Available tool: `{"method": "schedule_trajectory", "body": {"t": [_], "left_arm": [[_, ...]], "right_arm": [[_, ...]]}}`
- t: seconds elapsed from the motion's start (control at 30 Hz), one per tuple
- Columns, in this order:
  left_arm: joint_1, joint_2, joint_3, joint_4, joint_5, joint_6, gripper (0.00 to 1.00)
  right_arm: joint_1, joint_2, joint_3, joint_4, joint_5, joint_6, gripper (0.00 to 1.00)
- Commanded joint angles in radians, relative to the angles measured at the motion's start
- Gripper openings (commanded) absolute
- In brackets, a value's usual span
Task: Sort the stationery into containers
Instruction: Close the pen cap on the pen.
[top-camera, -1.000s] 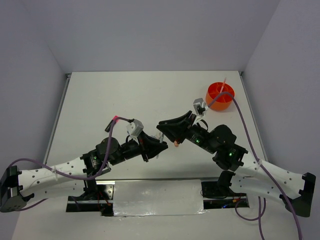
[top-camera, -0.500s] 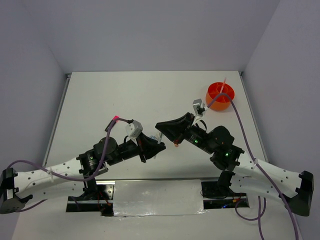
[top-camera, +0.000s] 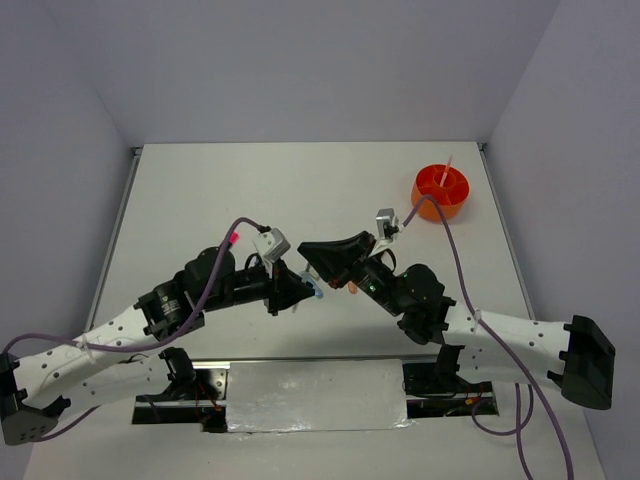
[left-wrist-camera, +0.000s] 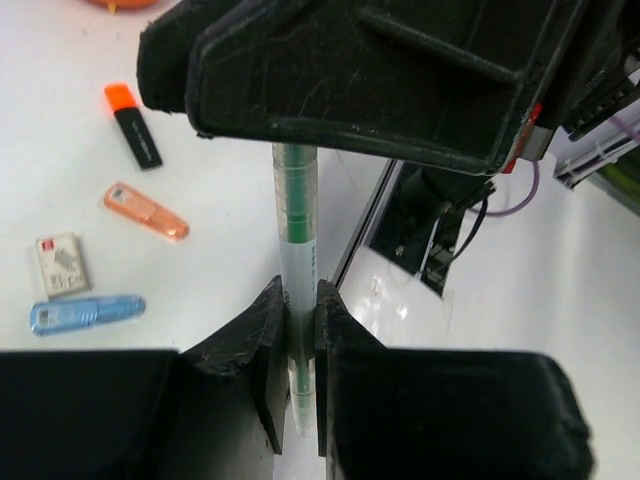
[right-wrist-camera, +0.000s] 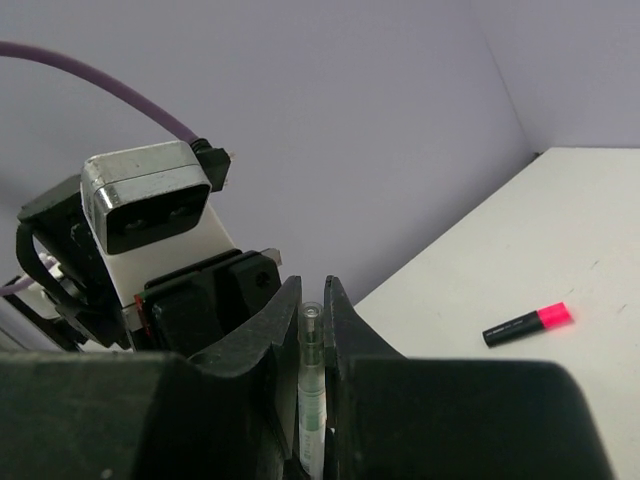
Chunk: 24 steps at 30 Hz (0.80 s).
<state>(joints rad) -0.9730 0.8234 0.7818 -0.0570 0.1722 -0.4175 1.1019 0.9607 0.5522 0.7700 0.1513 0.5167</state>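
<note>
- L gripper (left-wrist-camera: 300, 300), near-centre of table: fingers pressed together on the clear tube (left-wrist-camera: 297, 215), pinching its lower part. Tube is off the table, up in the air btwn the two arms.
- R gripper (right-wrist-camera: 311, 300), just beyond & touching distance from L: jaws closed in on the tube's other end, both fingers look flush against it. So tube is held at both ends, mid-handover by the look of it.
- Handling, my guess: tube is light, stiff, smooth plastic w/ green insert, round section, so it can roll or slip along the pads. Best grip is across the barrel w/ a good overlap, not at the very tip. Hard squeeze not needed; thin wall might crack.
- One side has to let go cleanly before the other pulls, else it twists out.
- On table past the grippers, per L wrist view: blue clip (left-wrist-camera: 85, 313), whitish block (left-wrist-camera: 62, 265), peach piece (left-wrist-camera: 145, 210), orange-cap highlighter (left-wrist-camera: 133, 120). All apart from each other, lying flat, small & light. Mostly hidden by arms from overhead.
- Pink-cap highlighter (right-wrist-camera: 525, 323) lies alone on table in R wrist view.
- Far R: orange tub (top-camera: 441, 192), well apart from both grippers, a thin stick already standing in it.
</note>
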Motion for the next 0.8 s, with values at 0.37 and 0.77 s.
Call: {"method": "schedule_trajectory", "body": {"t": [0.37, 0.77], "left_arm": [[0.039, -0.006, 0.245, 0.252, 0.039, 0.082, 0.00], [0.037, -0.084, -0.064, 0.361, 0.003, 0.002, 0.00]], "right_arm": [[0.087, 0.207, -0.078, -0.166, -0.180, 0.028, 0.00], [0.084, 0.015, 0.049, -0.368, -0.118, -0.023, 0.38]]}}
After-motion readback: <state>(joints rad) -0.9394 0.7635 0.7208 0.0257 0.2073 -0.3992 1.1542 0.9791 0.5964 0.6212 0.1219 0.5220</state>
